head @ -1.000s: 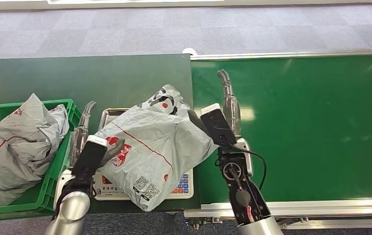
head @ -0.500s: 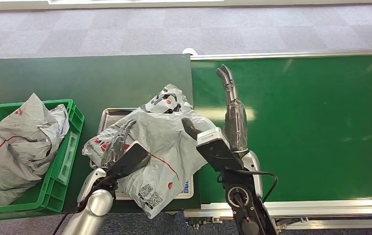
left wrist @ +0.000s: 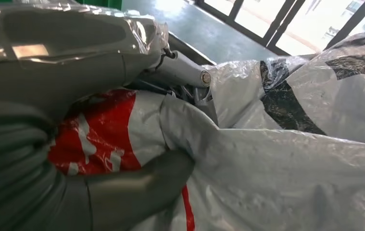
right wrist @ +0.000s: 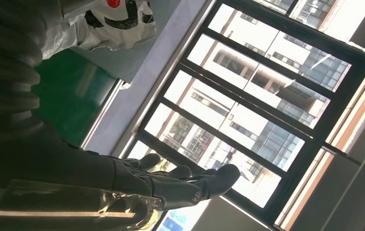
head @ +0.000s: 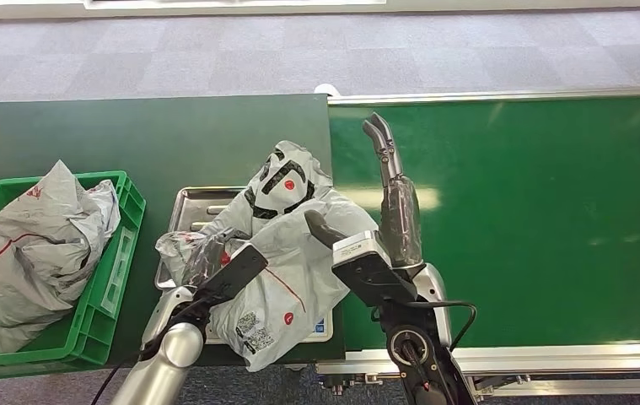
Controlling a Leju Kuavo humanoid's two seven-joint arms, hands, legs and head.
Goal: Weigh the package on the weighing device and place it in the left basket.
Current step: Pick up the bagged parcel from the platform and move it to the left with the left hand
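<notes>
Package: on scale, gripped by left hand.
Right hand: spread, empty, beside package.
Basket: holds another bag.

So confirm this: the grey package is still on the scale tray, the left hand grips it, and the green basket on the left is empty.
One thing is wrong: the green basket is not empty. The head view shows a grey bag already in it. The rest holds: the grey package lies on the scale tray, gripped by the left hand.

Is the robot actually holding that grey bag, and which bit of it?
Yes. The left hand grips the grey package at its crumpled left end, by the red print. The right hand is open beside the package, holding nothing.
</notes>
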